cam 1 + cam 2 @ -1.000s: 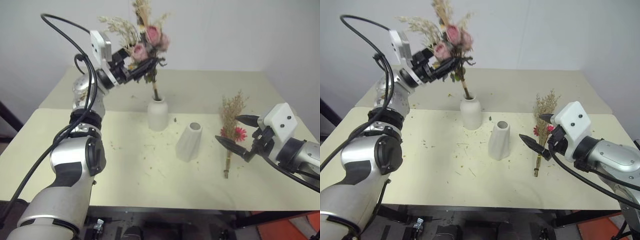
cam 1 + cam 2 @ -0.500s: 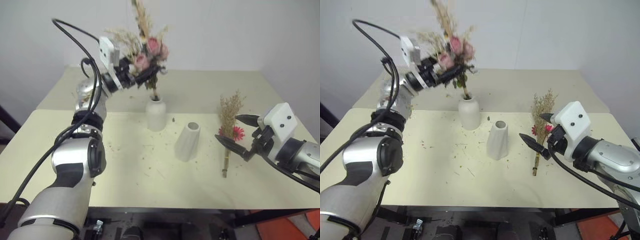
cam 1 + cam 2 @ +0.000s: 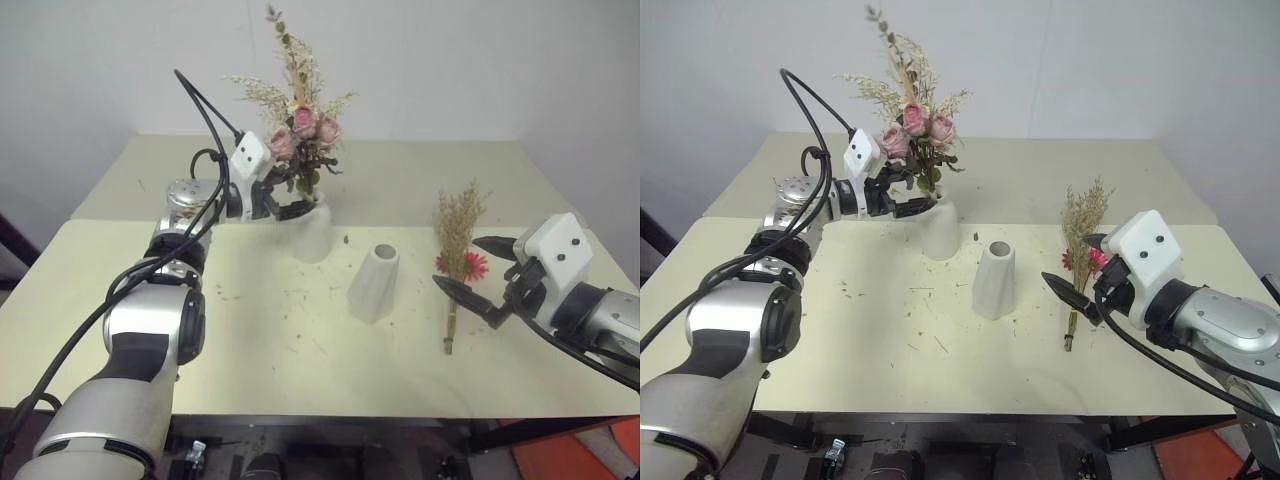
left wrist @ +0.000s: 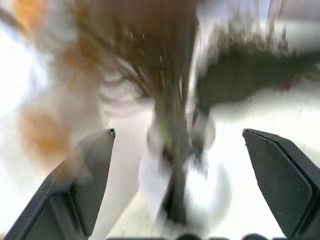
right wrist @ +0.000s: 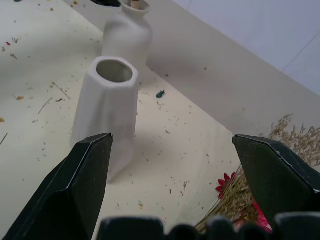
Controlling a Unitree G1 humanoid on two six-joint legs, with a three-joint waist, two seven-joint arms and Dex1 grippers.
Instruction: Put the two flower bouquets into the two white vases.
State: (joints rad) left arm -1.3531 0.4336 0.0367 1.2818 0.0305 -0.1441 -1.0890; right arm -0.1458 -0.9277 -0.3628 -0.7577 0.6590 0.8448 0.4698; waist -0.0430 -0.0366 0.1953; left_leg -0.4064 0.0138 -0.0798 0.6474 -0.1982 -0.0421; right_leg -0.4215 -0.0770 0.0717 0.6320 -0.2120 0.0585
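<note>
A: Surface?
B: Pale yellow table (image 3: 250, 370), two slabs butted together, seam running across behind the vases. Dried crumbs and bits of stem scattered over the near slab, thickest toward its middle. Plain white wall (image 3: 480, 60) behind the far edge; something orange at the floor by the near right corner.

A: Vases?
B: Bottle vase (image 3: 940, 228) near the middle of the seam. Cone vase (image 3: 375, 284) just beside it, nearer the front edge and to the right, upright, mouth bare.

A: Bouquets?
B: Rose bouquet (image 3: 300, 130) stands upright with its stems in the bottle vase. Grass bouquet (image 3: 457, 262) lies flat toward the right edge, stem end pointing to the front edge, red daisy at mid-length.

A: Tools?
B: Left gripper (image 3: 283, 203) at the bottle vase's neck, fingers spread wide either side of the stems, released; wrist view blurred. Right gripper (image 3: 478, 269) also spread wide, grasping nothing, hovering by the grass bouquet at the right edge.
</note>
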